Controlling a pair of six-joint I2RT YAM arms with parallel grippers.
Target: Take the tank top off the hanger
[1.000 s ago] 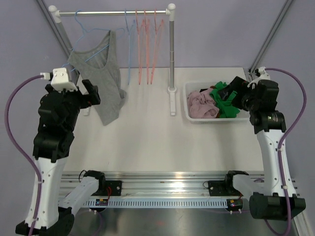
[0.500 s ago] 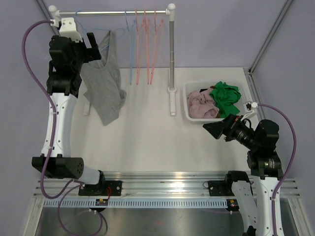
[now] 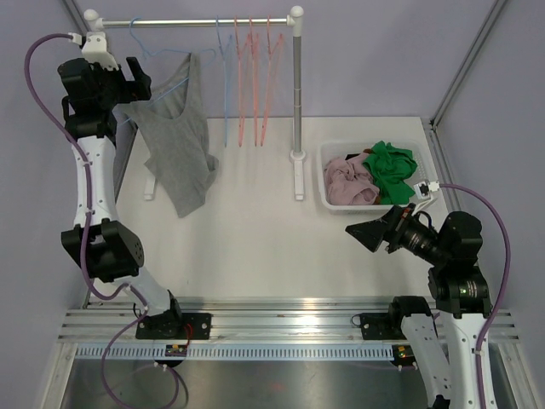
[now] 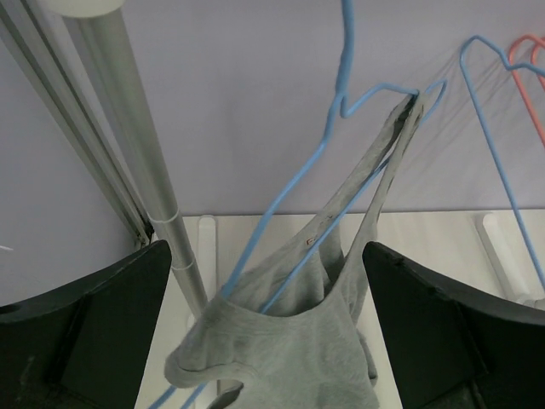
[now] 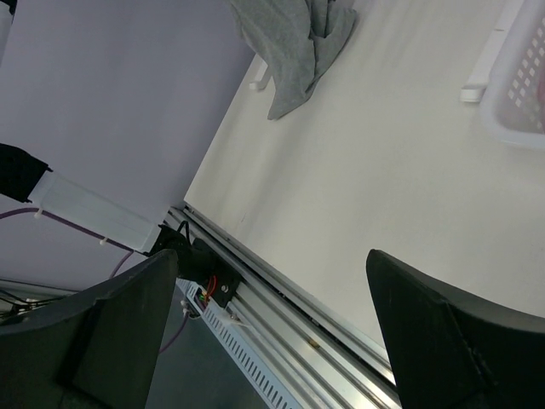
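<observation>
Both arms have shifted since a sec ago: L arm (image 3: 85,179) rose from mid-left of the top view to upper left, and R arm (image 3: 460,281) left the basket and dropped to lower right. White table (image 3: 255,247) fills the middle of the top view. Clothes rack (image 3: 295,85) stands along its far edge, w/ the bar across the top of frame.

White basket (image 3: 324,175) sits at the table's right edge, just right of the rack's right post. Inside are a pink garment (image 3: 347,181) on the left and a green garment (image 3: 393,166) on the right, heaped above the rim.

Grey tank top (image 3: 174,145) hangs at upper left from a blue hanger (image 4: 341,51). In the L wrist view one strap is at the hanger's right end, the other on its left arm, and the body sags below. Spare hangers (image 3: 251,85), one blue and the rest pink, hang mid-bar, apart from the top.

L gripper (image 4: 266,245): jaws wide apart, nothing pinched, tank top ahead btwn the fingers, rack's left post close on its left. R gripper (image 5: 271,256): also spread wide and empty, over bare table.

Open room: a broad bare strip btwn the rack and the near alu rail (image 3: 281,311).
</observation>
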